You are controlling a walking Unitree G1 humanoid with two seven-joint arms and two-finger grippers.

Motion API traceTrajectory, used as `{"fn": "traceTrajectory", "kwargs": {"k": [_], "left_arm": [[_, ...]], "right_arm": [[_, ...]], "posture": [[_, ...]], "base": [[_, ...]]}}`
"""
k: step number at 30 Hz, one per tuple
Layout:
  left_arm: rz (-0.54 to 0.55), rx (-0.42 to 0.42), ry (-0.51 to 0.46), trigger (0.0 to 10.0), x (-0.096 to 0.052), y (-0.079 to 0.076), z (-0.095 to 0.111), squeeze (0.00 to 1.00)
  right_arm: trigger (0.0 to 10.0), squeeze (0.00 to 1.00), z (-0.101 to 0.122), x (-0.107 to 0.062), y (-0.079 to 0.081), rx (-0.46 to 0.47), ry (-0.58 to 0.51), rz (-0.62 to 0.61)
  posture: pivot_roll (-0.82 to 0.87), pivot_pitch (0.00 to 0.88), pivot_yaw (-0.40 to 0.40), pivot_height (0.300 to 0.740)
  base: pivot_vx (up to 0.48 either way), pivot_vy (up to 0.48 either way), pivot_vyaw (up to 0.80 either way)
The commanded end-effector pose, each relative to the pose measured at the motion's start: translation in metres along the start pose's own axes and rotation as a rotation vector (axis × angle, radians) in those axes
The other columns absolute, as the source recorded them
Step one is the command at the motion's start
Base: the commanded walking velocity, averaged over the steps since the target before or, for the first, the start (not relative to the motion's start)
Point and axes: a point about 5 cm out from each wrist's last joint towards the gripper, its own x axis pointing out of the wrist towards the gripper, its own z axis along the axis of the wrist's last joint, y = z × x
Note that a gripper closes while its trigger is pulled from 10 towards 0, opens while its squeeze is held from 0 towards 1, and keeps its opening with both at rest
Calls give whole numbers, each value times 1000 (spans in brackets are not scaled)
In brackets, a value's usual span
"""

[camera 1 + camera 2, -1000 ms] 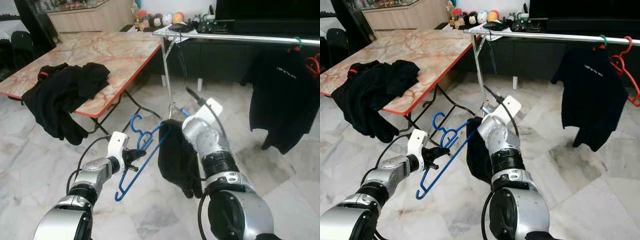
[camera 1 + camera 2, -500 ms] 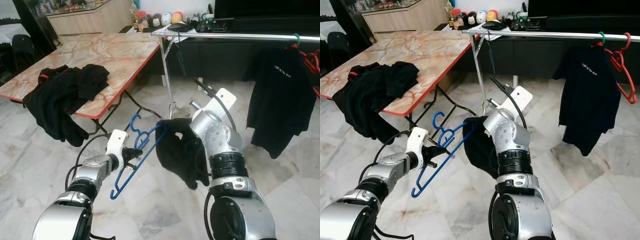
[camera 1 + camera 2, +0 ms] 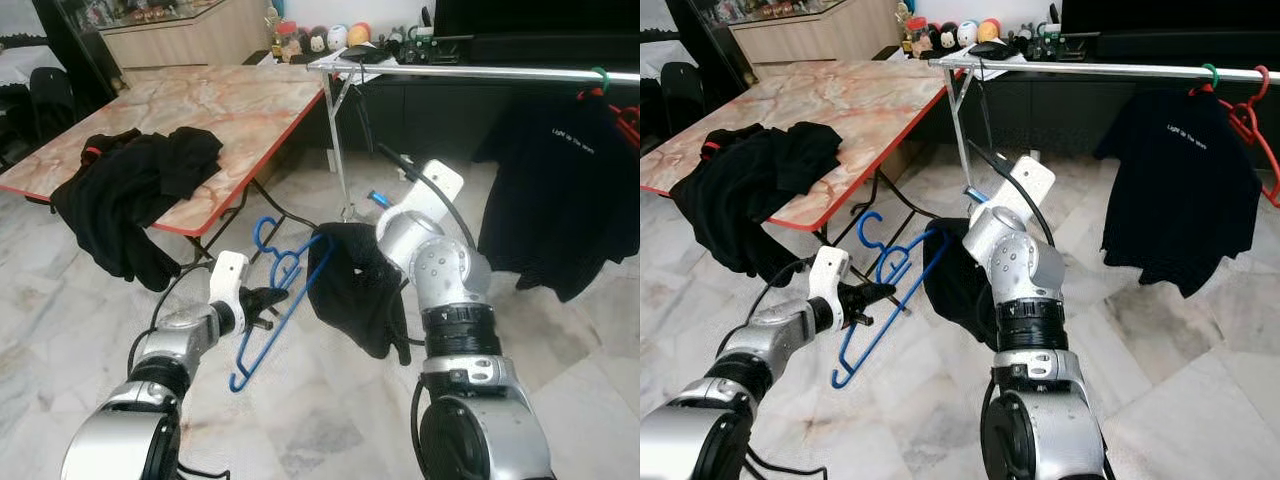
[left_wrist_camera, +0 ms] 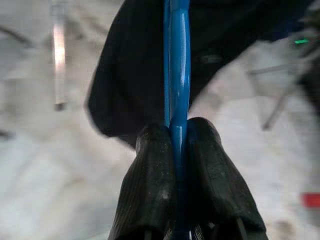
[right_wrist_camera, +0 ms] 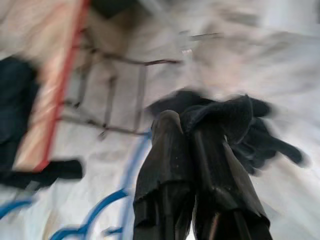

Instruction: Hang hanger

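Moved: right gripper [image 5: 192, 125] lifted black garment [image 3: 355, 285] higher, nearer clothes rail [image 3: 480, 72].
Left gripper [image 4: 175, 135]: clamped on blue hanger [image 3: 275, 300], below rail.
Right gripper: pinched on garment.

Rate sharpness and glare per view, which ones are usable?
Left and right eye views: sharp, evenly lit, glare on the silver rail. Left wrist view: left claw and blue hanger crisp, background out of focus. Right wrist view: motion-blurred throughout; the right claw pinching the black garment is the clearest part.
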Motion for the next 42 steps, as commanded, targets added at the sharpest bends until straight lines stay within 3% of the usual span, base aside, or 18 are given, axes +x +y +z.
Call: {"fn": "traceTrajectory", "kwargs": {"k": [1,6,10,11,13,14,20,27,33,38,40,42], "left_arm": [[-18,-29,-51,10000,-7,4,9,0],[-107,-100,-125,10000,-6,-2,18,0],[-194,-118,-118,10000,-7,-9,19,0],[-224,-115,-101,10000,-8,-11,16,0],[-234,-116,-96,10000,-9,-11,15,0],[-241,-111,-75,10000,-12,-10,11,0],[-210,-95,-29,10000,-20,-5,1,0],[-240,-73,10,10000,-24,-9,-3,0],[-267,-70,37,10000,-27,-11,-5,0],[-258,-63,42,10000,-27,-11,-6,0],[-284,-63,92,10000,-24,-16,-11,0],[-288,-60,125,10000,-23,-17,-17,0]], "right_arm": [[10000,0,-89,-3,8,63,278,96],[10000,0,-92,-11,20,34,318,244],[10000,0,-89,-13,20,-172,242,318],[10000,0,-85,-13,18,-272,194,358],[10000,0,-84,-13,18,-300,180,372],[10000,0,-72,-6,6,-335,122,319],[10000,0,-36,9,-31,-422,-3,183],[10000,0,-26,14,-47,-467,-53,165],[10000,0,-23,18,-46,-522,-65,196],[10000,0,-22,18,-40,-511,-70,215],[10000,0,-26,10,-22,-454,-54,314],[10000,0,-27,5,-14,-444,-52,352]], "posture": [[-138,0,212,740],[-139,0,210,740],[-141,0,209,740],[-142,0,212,740],[-142,0,212,740],[-144,0,215,740],[-148,0,218,740],[-146,0,219,740],[-145,1,221,740],[-145,2,221,740],[-147,4,224,740],[-147,5,225,740]], "base": [[0,0,0],[0,0,0],[0,0,0],[0,0,0],[0,0,0],[0,0,0],[0,0,0],[0,0,0],[0,0,0],[0,0,0],[0,0,0],[0,0,0]]}}
